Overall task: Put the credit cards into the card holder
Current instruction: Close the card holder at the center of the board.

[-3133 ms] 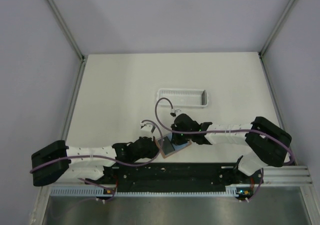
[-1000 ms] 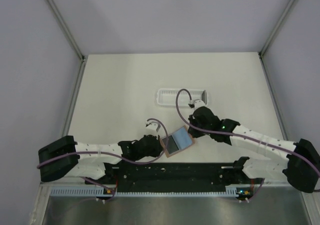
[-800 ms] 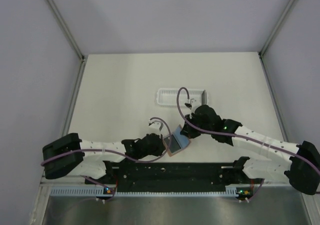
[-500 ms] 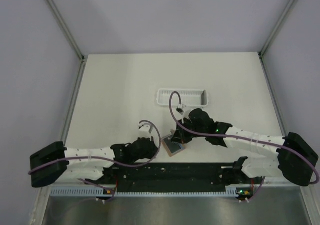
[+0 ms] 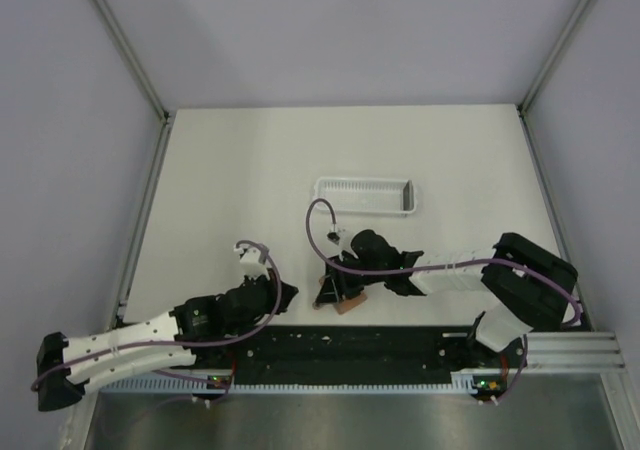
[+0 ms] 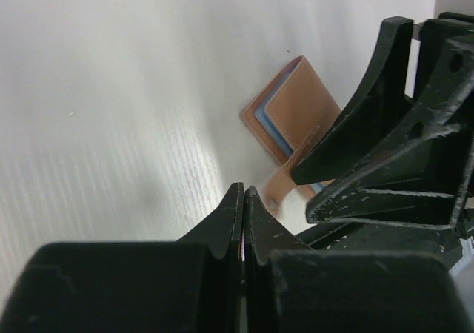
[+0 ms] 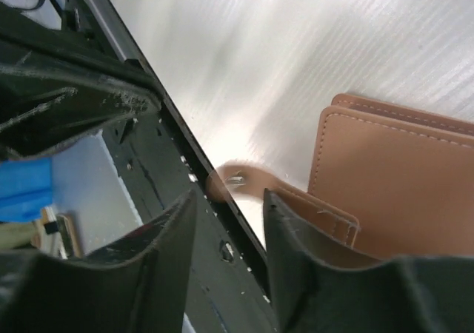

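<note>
- Your left gripper (image 5: pixel 283 293) has come off the holder's (image 5: pixel 350 303) edge and drawn back to the left. It now sits apart from the holder, with its jaws closed on nothing.
- The holder was spread open a second ago and now lies folded shut.
- Your right gripper (image 7: pixel 229 207) has moved across over the holder. Its jaws have parted, and the strap tab (image 7: pixel 237 179) lies between them.

The overhead view is lit evenly and softly. In both wrist views the bench (image 6: pixel 111 89) is washed by glare, and the strap of the wallet (image 7: pixel 400 177) is blurred.
</note>
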Motion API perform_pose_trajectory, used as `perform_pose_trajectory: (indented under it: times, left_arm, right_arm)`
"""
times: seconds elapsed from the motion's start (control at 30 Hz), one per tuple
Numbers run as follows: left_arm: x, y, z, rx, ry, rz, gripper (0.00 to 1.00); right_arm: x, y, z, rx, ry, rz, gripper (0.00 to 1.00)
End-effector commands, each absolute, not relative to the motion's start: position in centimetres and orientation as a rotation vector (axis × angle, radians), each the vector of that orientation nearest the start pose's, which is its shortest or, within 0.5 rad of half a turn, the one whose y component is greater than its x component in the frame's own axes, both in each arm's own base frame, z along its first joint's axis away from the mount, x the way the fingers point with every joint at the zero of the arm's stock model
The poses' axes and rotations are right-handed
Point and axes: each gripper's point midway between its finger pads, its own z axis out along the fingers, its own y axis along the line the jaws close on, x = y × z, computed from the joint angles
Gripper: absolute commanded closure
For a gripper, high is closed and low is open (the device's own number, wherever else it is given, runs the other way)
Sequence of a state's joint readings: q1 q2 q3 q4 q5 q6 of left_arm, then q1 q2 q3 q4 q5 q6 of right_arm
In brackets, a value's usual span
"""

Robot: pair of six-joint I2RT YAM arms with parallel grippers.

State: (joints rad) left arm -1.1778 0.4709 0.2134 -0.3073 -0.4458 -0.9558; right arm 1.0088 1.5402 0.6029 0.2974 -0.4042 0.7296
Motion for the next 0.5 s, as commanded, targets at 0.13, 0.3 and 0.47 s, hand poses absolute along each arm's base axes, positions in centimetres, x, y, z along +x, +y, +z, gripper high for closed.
perform_pose_trajectory:
  times: [0.13,0.3,0.47]
  left_arm:
    - [13.7,-18.9,7.4,-0.048,2.182,-0.727,1.0]
    - [14.2,-19.7,8.6,-0.009,2.151,-0.726,1.0]
    - [15.2,-20.8,10.8,0.035,2.103,-0.711,1.0]
  right_arm:
    - [13.0,37.2,12.3,-0.659,2.216,1.329,0.45]
    - [15.5,33.6,13.7,-0.515,2.194,1.122,0.49]
    - [17.3,30.3,10.6,-0.389,2.277,0.961,0.88]
